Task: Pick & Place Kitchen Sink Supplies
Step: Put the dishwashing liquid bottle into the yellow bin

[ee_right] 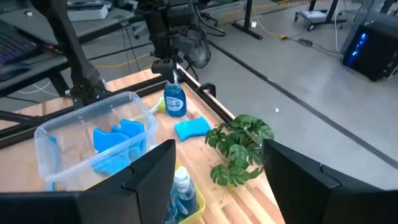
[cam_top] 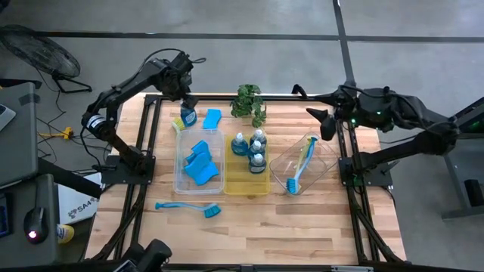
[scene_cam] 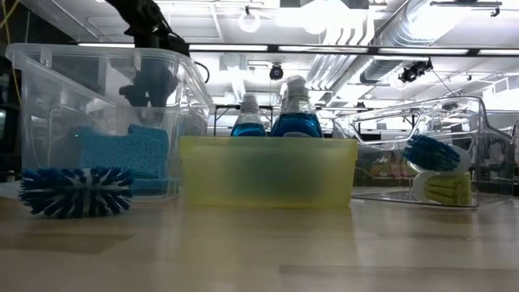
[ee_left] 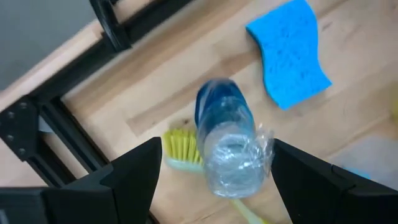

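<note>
Hovering at the high view's upper left, the left gripper [cam_top: 187,100] hangs spread and empty directly above the upright soap bottle [cam_top: 188,115], whose cap points up at it; the right gripper [cam_top: 324,123] waits far right, fingers parted.

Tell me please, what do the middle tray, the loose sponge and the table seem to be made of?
The yellow tray looks like translucent plastic, slightly frosted: bottles show dimly through its wall. The sponge seems a matte blue foam with a fine porous surface, probably cellulose or synthetic. The table appears to be pale wooden planks with visible grain, possibly sealed.
</note>
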`<state>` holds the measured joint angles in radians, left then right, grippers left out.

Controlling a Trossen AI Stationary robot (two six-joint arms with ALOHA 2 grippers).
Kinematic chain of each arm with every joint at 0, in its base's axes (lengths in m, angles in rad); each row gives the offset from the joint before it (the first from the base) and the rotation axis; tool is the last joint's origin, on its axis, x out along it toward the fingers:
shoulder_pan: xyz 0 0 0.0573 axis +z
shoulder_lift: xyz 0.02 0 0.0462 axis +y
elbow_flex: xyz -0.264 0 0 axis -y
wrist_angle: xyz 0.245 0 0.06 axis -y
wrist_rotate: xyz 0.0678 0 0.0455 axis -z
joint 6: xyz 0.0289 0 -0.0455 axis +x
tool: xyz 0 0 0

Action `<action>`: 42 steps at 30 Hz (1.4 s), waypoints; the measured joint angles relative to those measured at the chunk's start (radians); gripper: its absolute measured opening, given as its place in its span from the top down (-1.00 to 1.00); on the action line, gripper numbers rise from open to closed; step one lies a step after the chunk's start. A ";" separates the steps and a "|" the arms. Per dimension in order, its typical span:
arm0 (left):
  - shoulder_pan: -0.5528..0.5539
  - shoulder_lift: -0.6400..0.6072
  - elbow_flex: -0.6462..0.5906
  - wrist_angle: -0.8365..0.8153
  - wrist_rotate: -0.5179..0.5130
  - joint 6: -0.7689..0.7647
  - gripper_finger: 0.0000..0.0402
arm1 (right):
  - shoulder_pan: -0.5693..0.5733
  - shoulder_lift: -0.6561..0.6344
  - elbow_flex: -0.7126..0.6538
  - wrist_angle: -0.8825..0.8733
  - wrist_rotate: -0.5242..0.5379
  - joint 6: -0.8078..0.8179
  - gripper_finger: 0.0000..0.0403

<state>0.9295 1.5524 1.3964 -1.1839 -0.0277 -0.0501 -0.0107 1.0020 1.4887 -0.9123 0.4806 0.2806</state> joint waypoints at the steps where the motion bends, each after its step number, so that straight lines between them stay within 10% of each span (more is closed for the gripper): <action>1: 0.000 0.000 -0.009 0.002 0.000 0.005 -0.43 | -0.011 0.005 0.000 0.000 -0.010 0.000 -0.15; 22: 0.000 0.030 -0.121 0.103 0.072 0.028 -0.41 | -0.127 0.053 0.000 0.005 -0.165 -0.020 -0.15; 42: 0.000 0.036 -0.121 0.083 0.076 0.023 0.15 | -0.126 0.053 0.000 0.005 -0.183 -0.038 -0.15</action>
<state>0.9291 1.5887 1.2755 -1.1011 0.0482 -0.0269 -0.1371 1.0546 1.4891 -0.9077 0.2976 0.2424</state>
